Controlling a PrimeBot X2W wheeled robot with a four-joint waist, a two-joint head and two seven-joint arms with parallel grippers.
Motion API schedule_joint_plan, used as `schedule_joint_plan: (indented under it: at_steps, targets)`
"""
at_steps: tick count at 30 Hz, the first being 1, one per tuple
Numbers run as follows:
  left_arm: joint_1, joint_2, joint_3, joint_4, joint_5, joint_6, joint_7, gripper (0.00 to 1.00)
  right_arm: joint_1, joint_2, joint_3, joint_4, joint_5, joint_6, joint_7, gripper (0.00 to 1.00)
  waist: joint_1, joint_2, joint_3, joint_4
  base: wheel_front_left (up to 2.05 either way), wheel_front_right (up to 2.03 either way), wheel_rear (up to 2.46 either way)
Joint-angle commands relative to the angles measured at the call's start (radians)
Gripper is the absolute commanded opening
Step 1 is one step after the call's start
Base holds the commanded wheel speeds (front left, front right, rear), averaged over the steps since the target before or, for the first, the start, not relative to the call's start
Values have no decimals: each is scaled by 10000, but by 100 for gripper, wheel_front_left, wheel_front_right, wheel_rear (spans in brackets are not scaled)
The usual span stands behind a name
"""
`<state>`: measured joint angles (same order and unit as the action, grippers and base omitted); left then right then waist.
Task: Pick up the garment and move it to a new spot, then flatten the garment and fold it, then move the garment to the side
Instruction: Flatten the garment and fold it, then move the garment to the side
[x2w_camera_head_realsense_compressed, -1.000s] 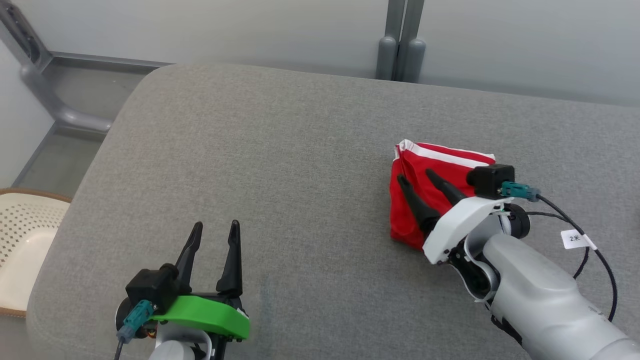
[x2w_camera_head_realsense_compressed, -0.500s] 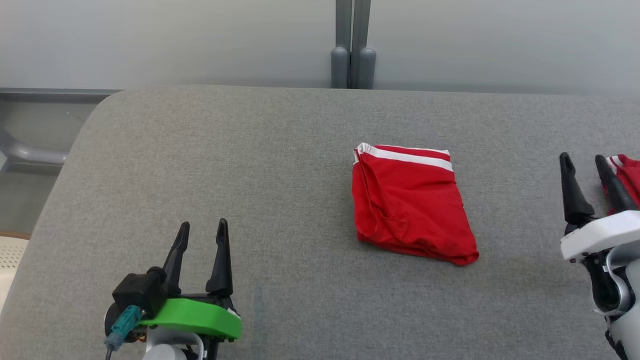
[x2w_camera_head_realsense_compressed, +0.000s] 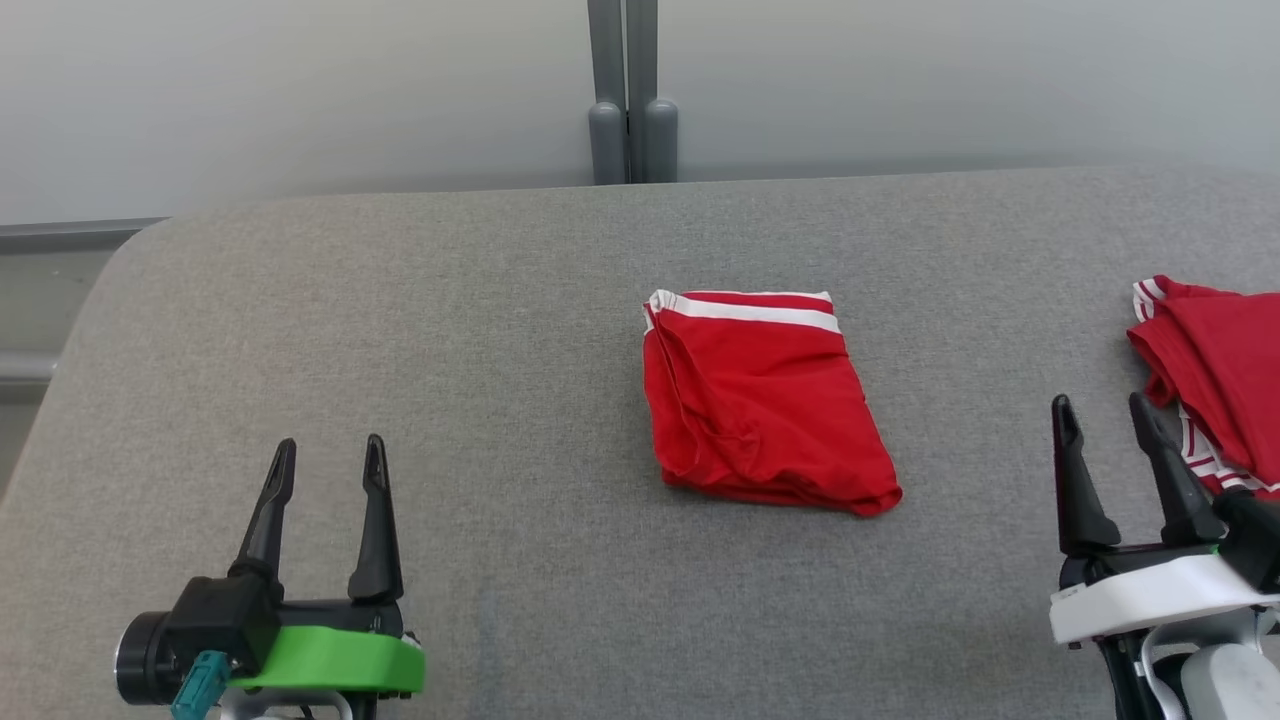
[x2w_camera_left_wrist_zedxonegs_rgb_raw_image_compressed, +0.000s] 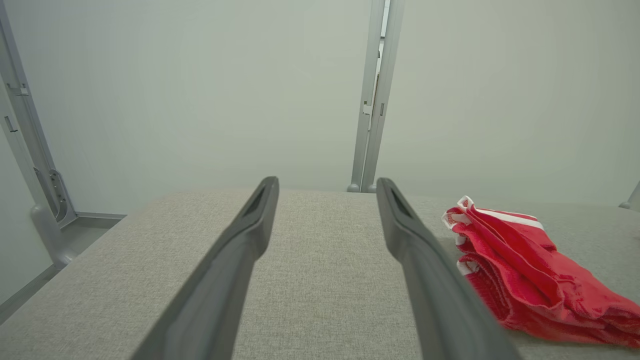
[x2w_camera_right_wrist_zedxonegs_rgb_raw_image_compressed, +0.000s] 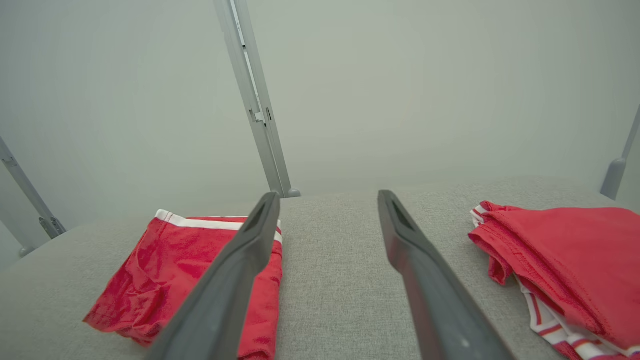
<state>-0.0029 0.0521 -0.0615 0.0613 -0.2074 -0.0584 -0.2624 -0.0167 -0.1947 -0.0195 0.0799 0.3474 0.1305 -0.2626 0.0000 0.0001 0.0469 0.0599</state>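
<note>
At the middle of the grey tabletop (x2w_camera_head_realsense_compressed: 400, 300) lies the red garment (x2w_camera_head_realsense_compressed: 760, 410), folded into a compact, roughly square packet. Its white-banded hem is turned toward the far wall, and a looser, rumpled corner points toward the robot's right. Both grippers are apart from it and hold nothing. The left gripper (x2w_camera_head_realsense_compressed: 330, 445) sits near the front edge, well to the garment's left, with its 2 fingers spread. The right gripper (x2w_camera_head_realsense_compressed: 1100, 402) sits to the garment's right, also spread, near a second red garment (x2w_camera_head_realsense_compressed: 1215, 370) at the right edge of the head view. The cloth looks thin, light and limp — it should weigh next to nothing, but will likely sag and unfold if lifted by 1 layer alone. The woven tabletop cover probably grips it a little, so sliding it risks dragging the bottom layer and spoiling the fold. The safer hold, I judge, is the thick folded side edge or the banded hem, with a finger pushed under the whole stack so every layer is pinched together — ideally at 2 points.
</note>
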Motion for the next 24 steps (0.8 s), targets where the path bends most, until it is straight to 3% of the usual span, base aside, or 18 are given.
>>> schedule_joint_plan:
  at_steps: [1,15,21,24]
  targets:
    - [254,14,55,-90,178,-63,-28,100,139,84,88,-132,-94,5,-24,100,0,-1,-7,-90,0,0,0]
    - [469,-10,-17,-213,609,-81,-28,100,236,372,249,-22,60,5,-24,100,0,-1,-235,11,0,0,0]
    - [212,-9,-189,-248,480,-99,-28,100,-1096,222,1003,1430,537,5,213,100,0,-1,21,143,0,0,0]
    - [11,-8,-314,-229,466,-148,-28,100,-2117,87,1342,2483,759,5,1022,100,0,-1,219,304,0,0,0]
